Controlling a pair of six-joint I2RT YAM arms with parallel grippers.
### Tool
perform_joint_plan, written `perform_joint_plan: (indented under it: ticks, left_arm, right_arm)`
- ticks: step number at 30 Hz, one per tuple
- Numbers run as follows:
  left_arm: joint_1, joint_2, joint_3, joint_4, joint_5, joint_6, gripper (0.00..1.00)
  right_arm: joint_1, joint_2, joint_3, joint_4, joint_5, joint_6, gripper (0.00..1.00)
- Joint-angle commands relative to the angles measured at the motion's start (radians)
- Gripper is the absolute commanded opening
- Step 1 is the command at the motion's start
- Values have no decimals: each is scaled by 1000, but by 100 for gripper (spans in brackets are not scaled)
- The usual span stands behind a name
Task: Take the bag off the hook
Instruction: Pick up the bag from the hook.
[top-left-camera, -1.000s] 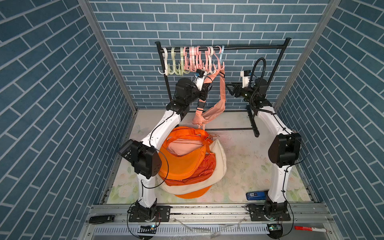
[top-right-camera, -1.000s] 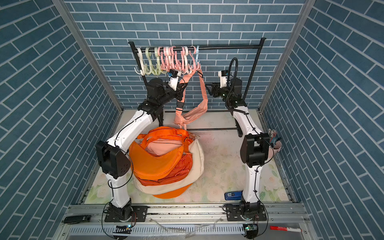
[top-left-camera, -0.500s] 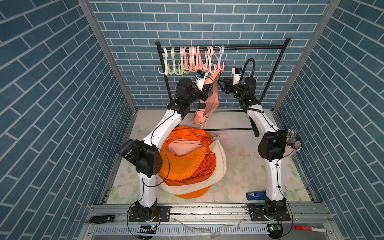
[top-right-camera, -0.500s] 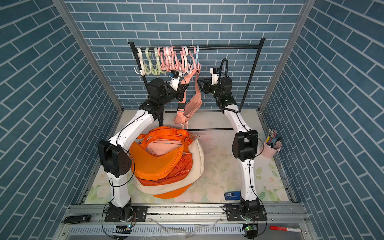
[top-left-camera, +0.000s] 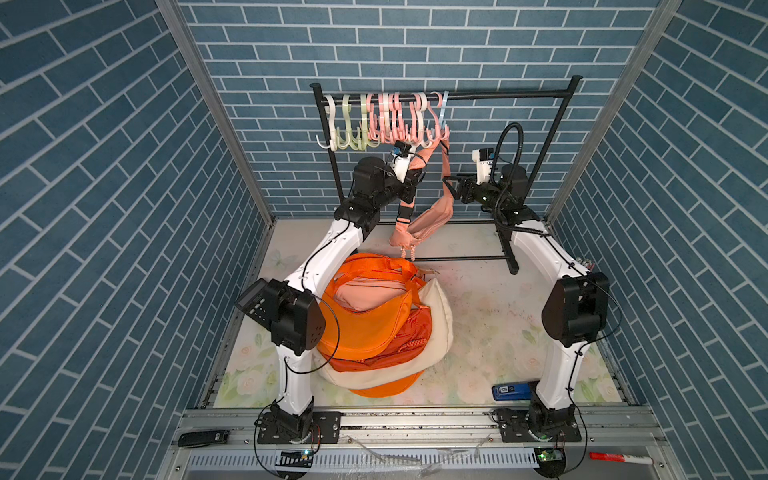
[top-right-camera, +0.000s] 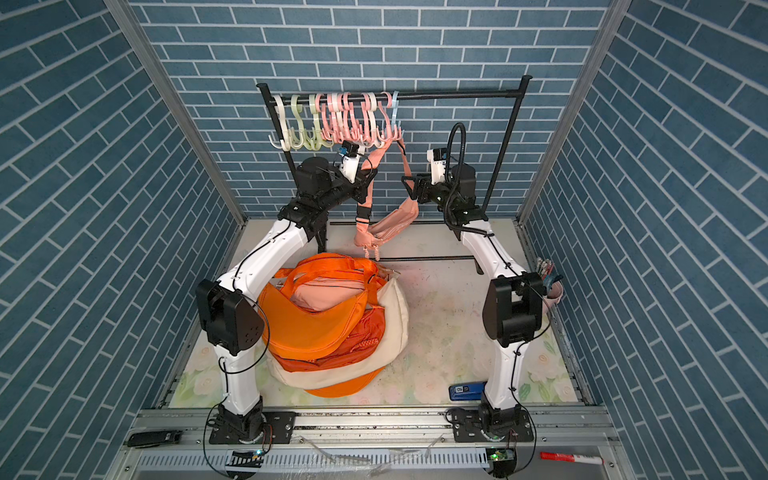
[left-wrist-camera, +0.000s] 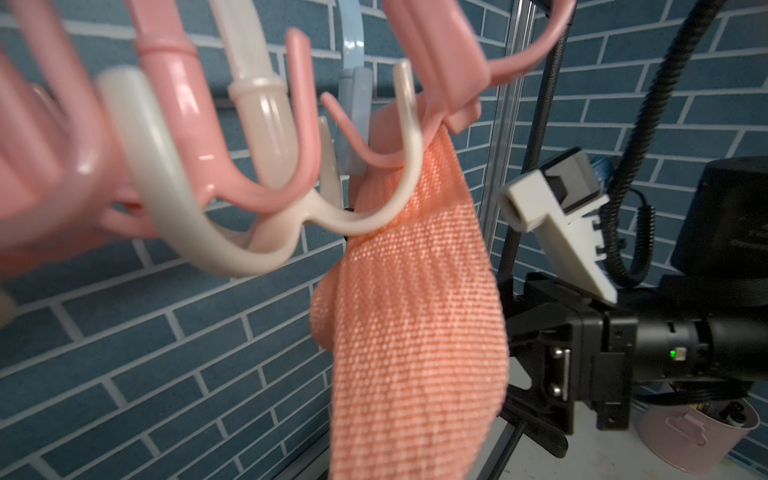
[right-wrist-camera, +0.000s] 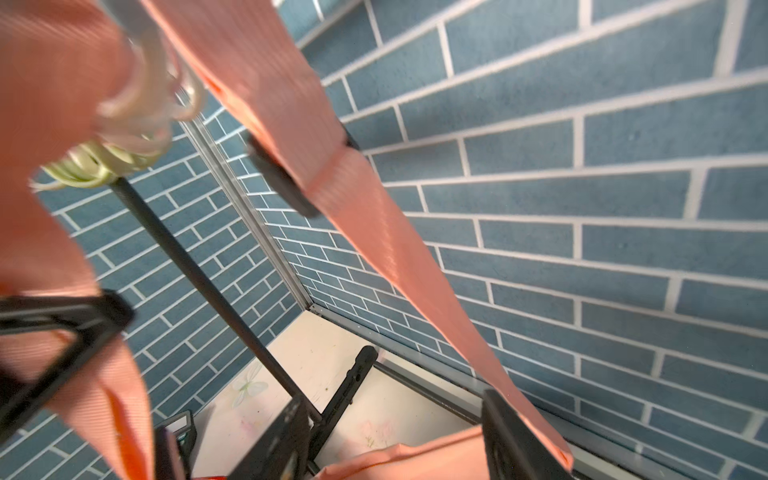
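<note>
Limp, light salmon fabric sling bag (top-left-camera: 432, 218): its woven strap (left-wrist-camera: 415, 332) is pinched in closed left fingers (top-left-camera: 415, 183); right fingers (right-wrist-camera: 507, 432) are held open, gripping nothing.

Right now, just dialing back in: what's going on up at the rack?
The left gripper is shut on the strap of the pink bag, which hangs from a pink hook on the rack. The right gripper hovers beside the strap's other side with its fingers open, holding nothing. The bag is not off the hook yet. A pile of other bags lies on the table below.
</note>
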Motion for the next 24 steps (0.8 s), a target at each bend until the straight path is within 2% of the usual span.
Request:
perform_joint_plan:
  ticks: [1,7,10,13,15,18,19,24]
  left_arm:
    - [4,-36,-16,42,20,-1,0]
    - [3,-40,-31,47,22,4,0]
    - [4,-30,-27,46,24,9,0]
    - [4,-16,-14,39,27,8,0]
    - [3,-5,3,23,24,5,0]
    - [3,-3,12,14,29,8,0]
    - [3,-3,13,10,28,8,0]
    - [3,-7,13,2,32,2,0]
  right_arm:
    - [2,-9,20,9,23,-46,66]
    - [2,151,229,-59,32,-18,66]
    - [4,257,355,-74,20,17,61]
    - [7,342,461,-71,73,79,50]
    - [8,390,533,-67,92,144,38]
    - [12,428,611,-71,105,188,5]
    - [14,427,615,-71,119,190,0]
    - [15,363,554,-68,152,171,0]
